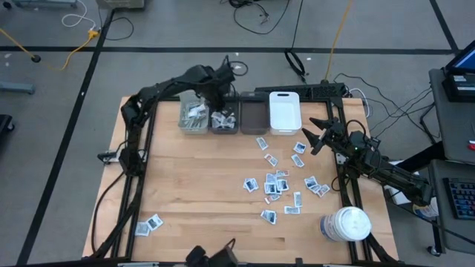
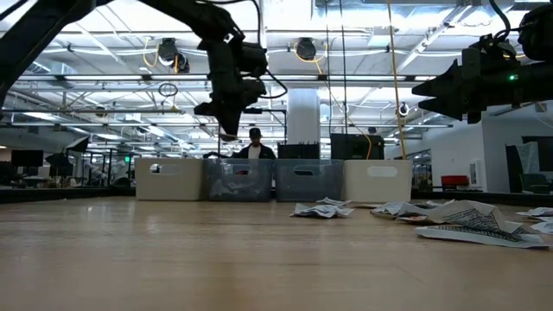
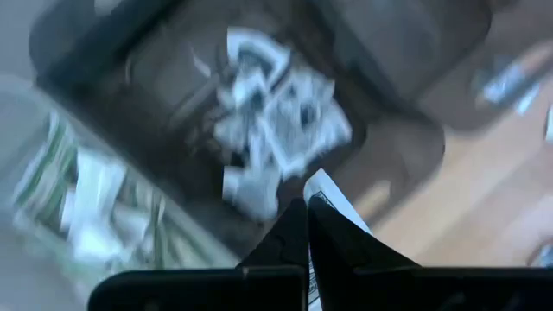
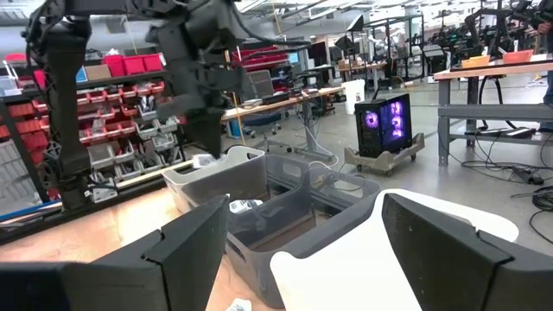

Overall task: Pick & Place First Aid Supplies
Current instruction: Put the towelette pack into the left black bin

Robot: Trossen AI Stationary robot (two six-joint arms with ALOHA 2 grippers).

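My left gripper (image 3: 308, 216) hangs above the grey bin (image 1: 224, 120) at the table's far side, shut on a white sachet with dark print (image 3: 335, 200). That bin holds a heap of such sachets (image 3: 276, 130). The pale bin (image 1: 194, 117) to its left holds greenish-white strips. Many more sachets (image 1: 278, 182) lie flat on the table's right half. My right gripper (image 4: 315, 250) is open and empty, raised above the table near the right edge (image 1: 315, 135). My left gripper pinches the sachet between its two shut fingertips, which point down from above. One corner of the sachet (image 3: 324, 186) sticks out beside the fingers. The sachet is lifted clear, over the grey bin; which edge the fingers have is hidden by the fingers.
A dark bin (image 1: 252, 115) and a white bin (image 1: 284, 111) complete the row at the far side. A large white lidded jar (image 1: 346, 224) stands at the near right corner. Two sachets (image 1: 148, 224) lie at the near left. A person (image 2: 254, 145) shows behind the bins.
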